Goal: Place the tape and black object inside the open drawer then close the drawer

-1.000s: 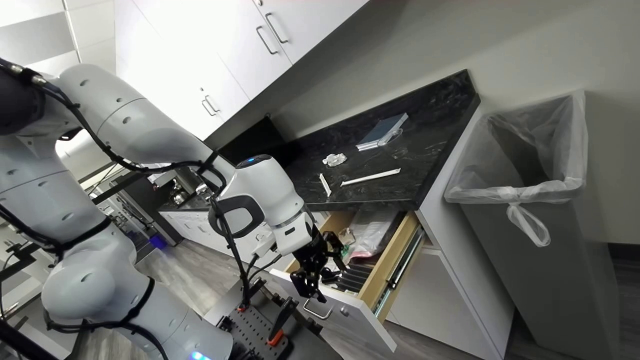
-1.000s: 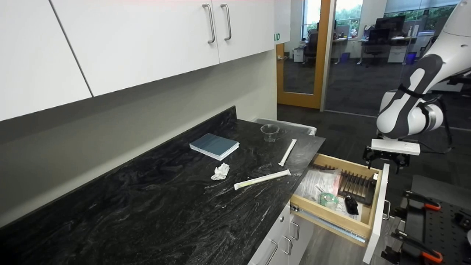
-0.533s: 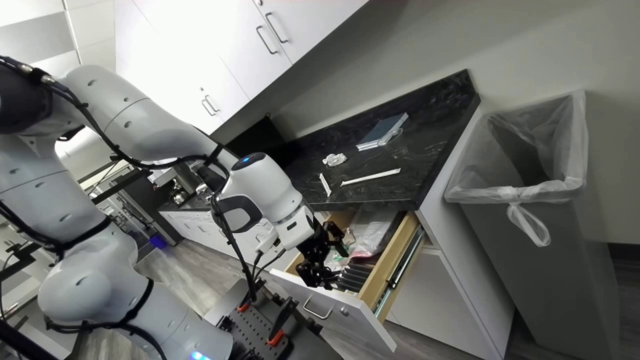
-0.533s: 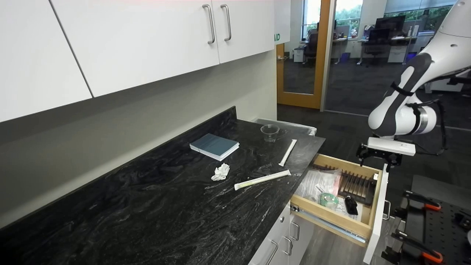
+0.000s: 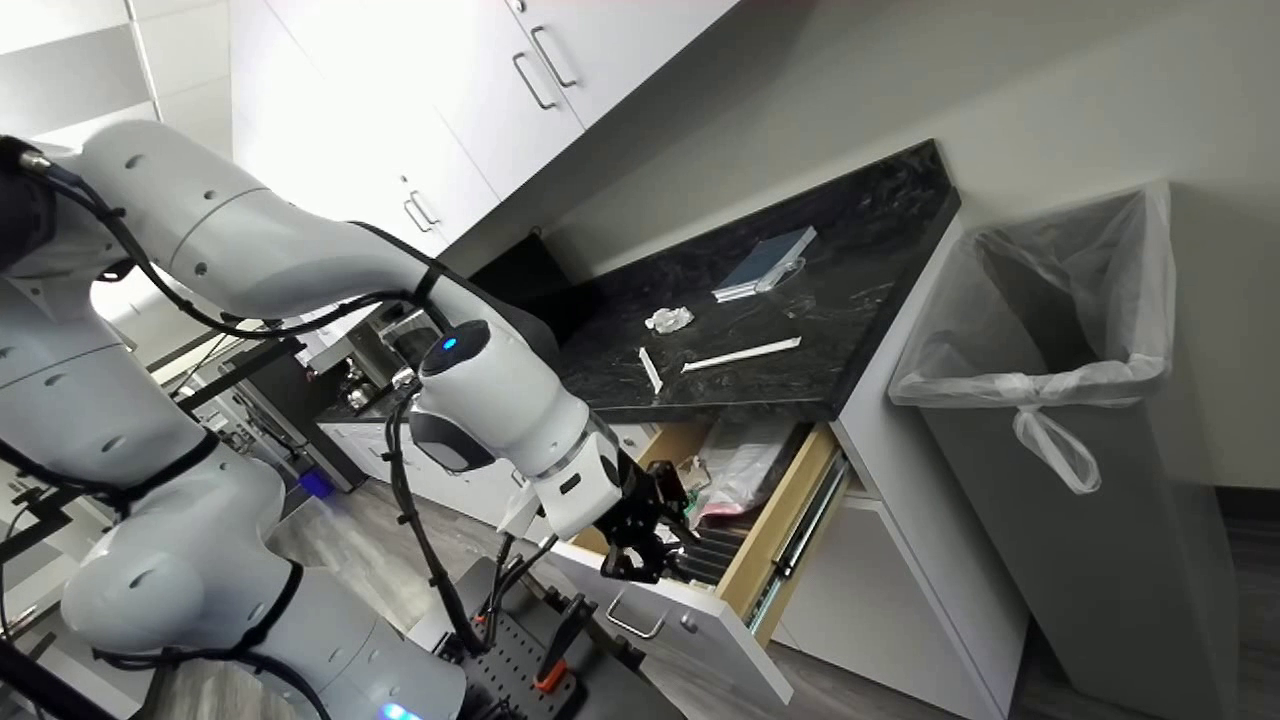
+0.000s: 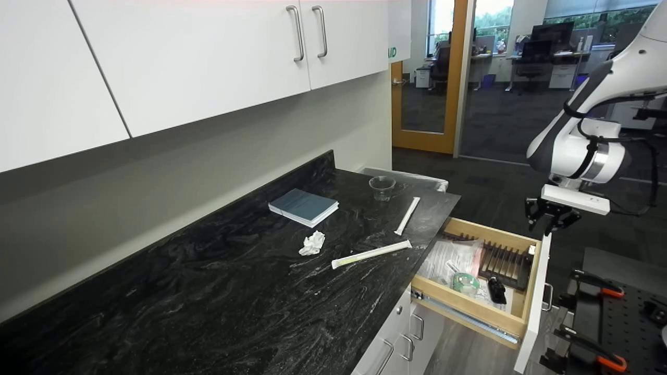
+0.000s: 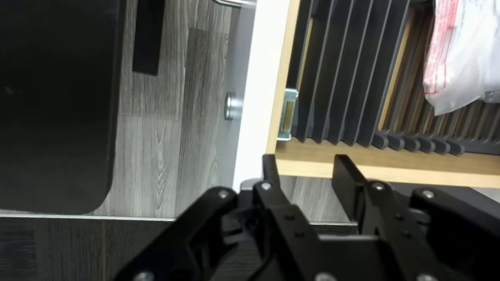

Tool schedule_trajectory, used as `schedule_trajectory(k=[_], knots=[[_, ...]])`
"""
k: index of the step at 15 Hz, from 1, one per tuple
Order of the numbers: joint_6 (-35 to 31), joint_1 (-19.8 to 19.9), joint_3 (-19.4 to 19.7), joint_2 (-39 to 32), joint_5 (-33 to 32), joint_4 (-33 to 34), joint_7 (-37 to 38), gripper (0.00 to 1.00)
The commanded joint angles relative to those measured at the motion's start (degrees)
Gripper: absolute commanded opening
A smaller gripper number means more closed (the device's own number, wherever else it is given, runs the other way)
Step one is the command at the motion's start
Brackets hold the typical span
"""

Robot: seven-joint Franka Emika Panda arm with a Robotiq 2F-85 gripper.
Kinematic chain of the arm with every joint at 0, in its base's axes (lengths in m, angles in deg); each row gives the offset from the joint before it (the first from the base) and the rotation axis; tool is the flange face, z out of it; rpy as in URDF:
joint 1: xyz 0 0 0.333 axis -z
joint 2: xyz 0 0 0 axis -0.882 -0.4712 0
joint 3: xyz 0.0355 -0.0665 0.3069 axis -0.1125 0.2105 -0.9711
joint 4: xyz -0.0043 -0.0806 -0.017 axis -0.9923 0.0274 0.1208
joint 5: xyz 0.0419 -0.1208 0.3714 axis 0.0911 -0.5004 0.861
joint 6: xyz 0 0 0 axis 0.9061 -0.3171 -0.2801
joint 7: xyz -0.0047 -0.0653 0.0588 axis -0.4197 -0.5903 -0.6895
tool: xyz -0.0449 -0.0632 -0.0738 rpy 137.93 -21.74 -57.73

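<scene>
The drawer (image 6: 477, 311) stands pulled out from under the counter, its white front (image 5: 690, 630) facing away from the cabinet. Inside it lie the green tape roll (image 6: 458, 284) and, beside it, the black object (image 6: 496, 290), near the front. My gripper (image 7: 306, 164) hovers over the drawer's front end. In the wrist view its fingers (image 7: 270, 166) appear across the corner where front panel and side wall meet. The jaws stand part-way apart with only wood and floor visible between them. My hand mostly hides the tape and black object in an exterior view (image 5: 650, 545).
A black slatted tray (image 7: 343, 70) and a plastic bag (image 7: 465, 54) share the drawer. On the dark counter (image 6: 208, 291) are a blue book (image 6: 304, 204), a clear cup (image 6: 382, 187), crumpled paper and two white sticks. A lined bin (image 5: 1040, 450) stands beside the cabinet; a pegboard (image 6: 633, 317) faces the drawer.
The hand has shifted over the drawer's front and tilted differently. The jaws have drawn closer together. The drawer, the tape and the black object stay where they were.
</scene>
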Motion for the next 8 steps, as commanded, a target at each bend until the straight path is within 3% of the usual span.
schedule_trajectory(k=[1, 2, 3, 4, 5, 6, 8], knots=[[3.9, 1.92, 1.76, 1.28, 6.6, -0.26, -9.94, 0.12], [5.04, 2.21, 2.58, 0.59, 7.67, -0.22, -12.44, 0.03], [6.33, 2.55, 3.67, -0.2, 7.85, -0.01, -14.43, 0.0], [7.61, 2.31, 5.31, -1.93, 4.6, -0.06, -13.64, 0.0], [5.01, 1.75, 3.67, -0.51, 5.86, -0.12, -11.78, 0.06], [5.95, 1.8, 4.67, -1.13, 5.46, -0.15, -12.41, 0.01], [6.2, 1.82, 5.25, -2.16, 5.28, -0.13, -12.95, 0.01]])
